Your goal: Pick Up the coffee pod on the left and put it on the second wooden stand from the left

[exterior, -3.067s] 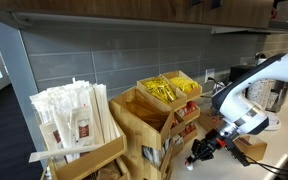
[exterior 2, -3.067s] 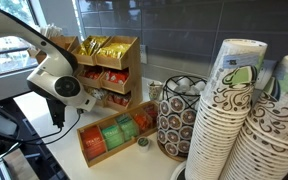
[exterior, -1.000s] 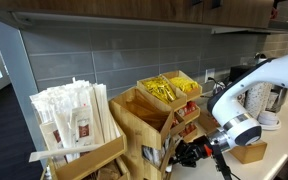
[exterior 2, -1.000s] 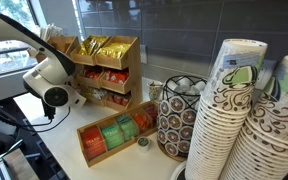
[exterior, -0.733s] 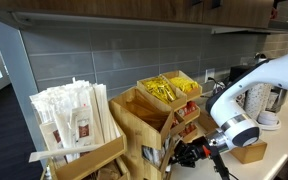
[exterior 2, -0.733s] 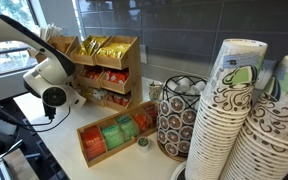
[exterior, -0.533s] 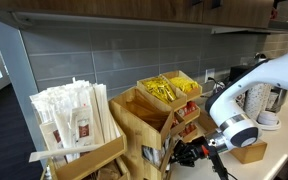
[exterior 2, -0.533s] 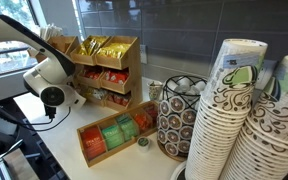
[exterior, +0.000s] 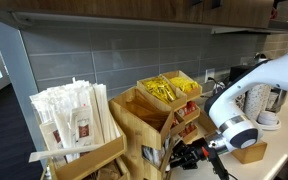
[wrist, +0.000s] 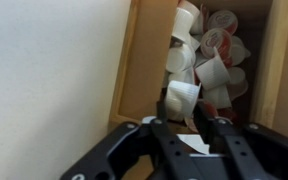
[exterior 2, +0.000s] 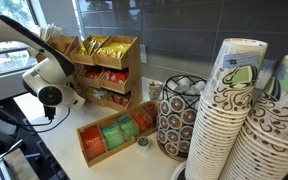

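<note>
In the wrist view my gripper (wrist: 181,112) reaches into a wooden compartment (wrist: 139,60) that holds several white coffee pods (wrist: 212,45). Its two fingers are opening at the sides of one white coffee pod (wrist: 182,94) at the near end of the pile. In an exterior view the gripper (exterior: 190,155) is low against the front of the wooden stands (exterior: 149,115). In an exterior view the wrist (exterior 2: 52,92) hides the fingers next to the stands (exterior 2: 109,65).
Paper-wrapped stirrers (exterior: 74,115) fill the nearest stand. Yellow packets (exterior: 166,88) lie in an upper stand. A small wooden box (exterior: 249,152) stands beside the arm. A tea tray (exterior 2: 114,135), a wire holder (exterior 2: 179,118) and tall paper cup stacks (exterior 2: 244,110) stand on the counter.
Since three seconds ago the arm has moved in to the lower compartment. Over the last second it has hardly moved.
</note>
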Available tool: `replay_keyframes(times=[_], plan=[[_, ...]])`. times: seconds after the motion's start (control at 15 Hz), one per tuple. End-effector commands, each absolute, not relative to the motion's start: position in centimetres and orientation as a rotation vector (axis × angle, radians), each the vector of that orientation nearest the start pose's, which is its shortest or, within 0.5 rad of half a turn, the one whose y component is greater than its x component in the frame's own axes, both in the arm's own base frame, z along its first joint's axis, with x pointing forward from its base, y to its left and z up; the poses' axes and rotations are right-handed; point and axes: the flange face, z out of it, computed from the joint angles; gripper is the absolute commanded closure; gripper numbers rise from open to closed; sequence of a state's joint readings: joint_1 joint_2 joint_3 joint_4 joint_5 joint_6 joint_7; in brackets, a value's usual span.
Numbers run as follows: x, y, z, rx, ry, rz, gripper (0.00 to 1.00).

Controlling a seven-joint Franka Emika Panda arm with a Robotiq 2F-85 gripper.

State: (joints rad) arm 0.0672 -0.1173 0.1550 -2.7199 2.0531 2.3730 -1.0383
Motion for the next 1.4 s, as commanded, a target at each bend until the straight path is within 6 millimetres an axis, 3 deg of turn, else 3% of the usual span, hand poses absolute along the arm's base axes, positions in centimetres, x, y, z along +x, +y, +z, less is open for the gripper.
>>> replay_keyframes(times=[0.0, 0.27, 0.33, 0.53, 0.67, 0.87, 1.0, 1.07, 1.27, 1.33], plan=[[37.1, 9.3, 26.1, -2.005, 0.576, -0.406, 0.32], [36.6, 9.0, 26.3, -2.029, 0.573, -0.405, 0.02], [36.5, 8.9, 26.2, -2.035, 0.573, -0.402, 0.0], [36.3, 8.4, 26.6, -2.044, 0.573, -0.402, 0.0], [37.2, 8.2, 27.0, -2.058, 0.573, -0.404, 0.0], [36.6, 7.6, 27.0, -2.132, 0.519, -0.329, 0.0], [37.3, 7.2, 27.4, -2.182, 0.489, -0.285, 0.0], [36.6, 6.7, 27.5, -2.209, 0.483, -0.259, 0.0], [37.7, 5.8, 28.1, -2.277, 0.469, -0.207, 0.0], [36.7, 5.2, 28.5, -2.298, 0.468, -0.195, 0.0]])
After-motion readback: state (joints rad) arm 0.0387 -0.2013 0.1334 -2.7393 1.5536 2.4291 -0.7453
